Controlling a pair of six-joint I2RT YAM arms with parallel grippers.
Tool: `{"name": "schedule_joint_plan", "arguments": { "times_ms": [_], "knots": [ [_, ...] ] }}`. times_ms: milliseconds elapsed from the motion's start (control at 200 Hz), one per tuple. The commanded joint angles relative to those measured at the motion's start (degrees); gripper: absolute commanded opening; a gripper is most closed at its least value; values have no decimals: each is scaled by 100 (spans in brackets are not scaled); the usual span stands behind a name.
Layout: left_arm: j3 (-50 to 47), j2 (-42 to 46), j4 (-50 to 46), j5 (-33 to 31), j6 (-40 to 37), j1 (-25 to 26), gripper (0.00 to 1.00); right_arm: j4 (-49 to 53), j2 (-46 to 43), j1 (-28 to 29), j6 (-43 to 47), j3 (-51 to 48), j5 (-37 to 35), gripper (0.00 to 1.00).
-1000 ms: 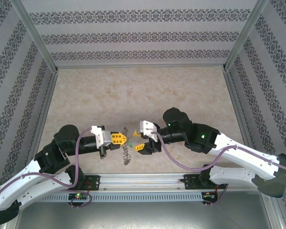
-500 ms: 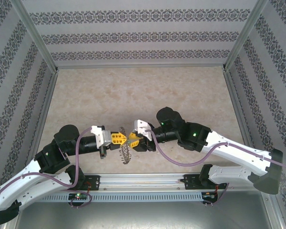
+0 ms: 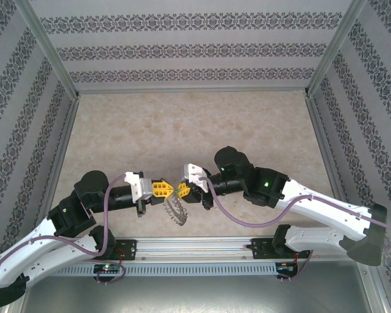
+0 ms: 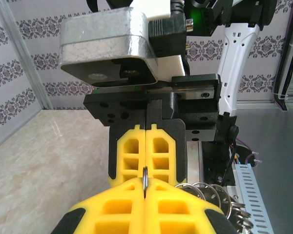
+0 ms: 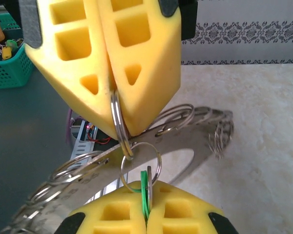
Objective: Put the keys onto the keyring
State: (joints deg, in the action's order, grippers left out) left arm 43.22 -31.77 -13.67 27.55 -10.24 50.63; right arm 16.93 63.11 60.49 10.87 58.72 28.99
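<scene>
– Judging from above, where does everything sit?

– Over the near middle of the beige marble-patterned table (image 3: 182,124), held up off it. The left gripper (image 3: 164,190) comes in from the left and the right gripper (image 3: 182,190) from the right, meeting tip to tip. The big silvery flat metal keyring fringed with small wire loops (image 3: 176,210) hangs below them, toward the near edge.

– And the claws?

– Both are pinched fully together. In the right wrist view the left gripper (image 5: 118,114) clamps a silvery split loop (image 5: 116,122) threaded on the keyring's band. The right gripper (image 5: 147,197) nips a smaller thin wire loop (image 5: 159,163) together with the bright green plastic tag (image 5: 145,187) of a key. The key's blade is hidden between the pads.

– So how is the threading done well?

– I'd say the left arm should act as a vice and hold dead still while the right one does the fine work. That means lining the small loop's plane up with the split in the held loop. After that, feed it round with a slow wrist turn, not a push.

– Any risk?

– The grips are on thin wire edges, so a sideways tug could twist a loop out of the pads. The two loops cross just beside each other, and I cannot tell whether they are already linked.
</scene>
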Motion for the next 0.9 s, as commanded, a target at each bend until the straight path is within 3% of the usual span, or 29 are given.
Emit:
{"name": "schedule_joint_plan", "arguments": {
  "times_ms": [0, 894],
  "knots": [
    [-12, 22, 366, -106, 27, 26, 0, 29, -174, -29, 156, 6, -79, 0],
    [-58, -426, 64, -88, -22, 26, 0, 769, -360, -6, 766, 406, -940, 0]
  ]
}}
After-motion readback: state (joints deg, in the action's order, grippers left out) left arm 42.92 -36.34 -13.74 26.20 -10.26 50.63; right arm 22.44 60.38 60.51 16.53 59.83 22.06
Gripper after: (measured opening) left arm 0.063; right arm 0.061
